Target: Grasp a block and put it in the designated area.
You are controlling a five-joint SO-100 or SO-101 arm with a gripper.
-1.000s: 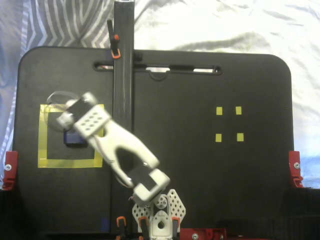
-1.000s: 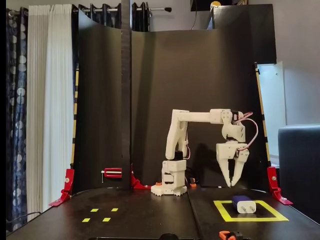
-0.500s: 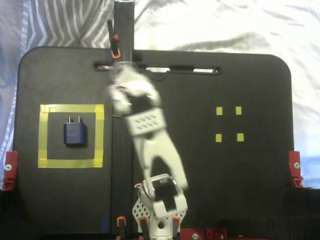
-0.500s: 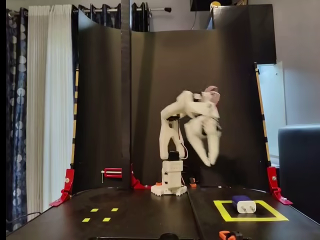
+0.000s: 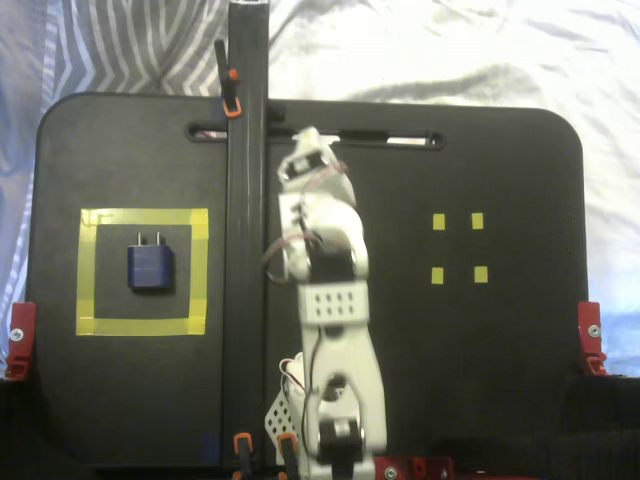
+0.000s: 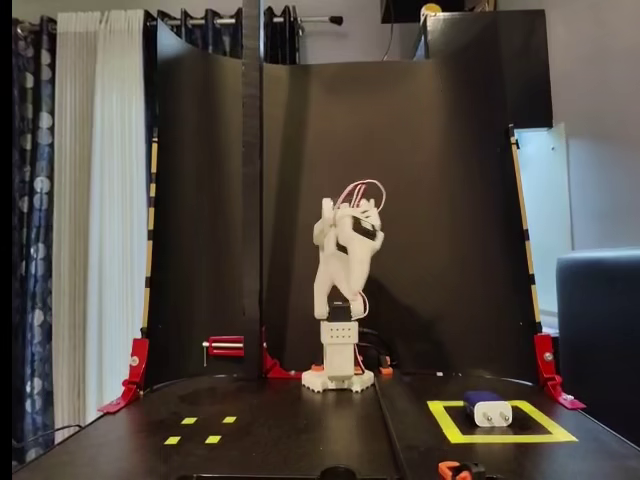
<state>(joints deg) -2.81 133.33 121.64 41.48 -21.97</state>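
Note:
The dark navy block (image 5: 150, 267) lies flat inside the designated area (image 5: 143, 216), a square of yellow tape at the left of the black board, with its two prongs pointing to the far edge. Seen from the front, the block (image 6: 487, 408) rests within the designated area (image 6: 500, 437) at the right. The white arm reaches out from its base toward the far edge, over the middle of the board. My gripper (image 5: 305, 152) is well to the right of the block and holds nothing. From the front, my gripper (image 6: 345, 236) is raised high; whether the jaws are open or shut does not show.
A tall black post (image 5: 246, 200) stands on the other side of the arm from the taped square. Tiny yellow squares (image 5: 438, 222) mark the board's right side. Red clamps (image 5: 18, 340) grip the board's edges. A black backdrop (image 6: 420, 200) rises behind the arm.
My gripper has left the block lying in the taped square. The arm has swung away from it to the middle of the board and now reaches out toward the far edge.

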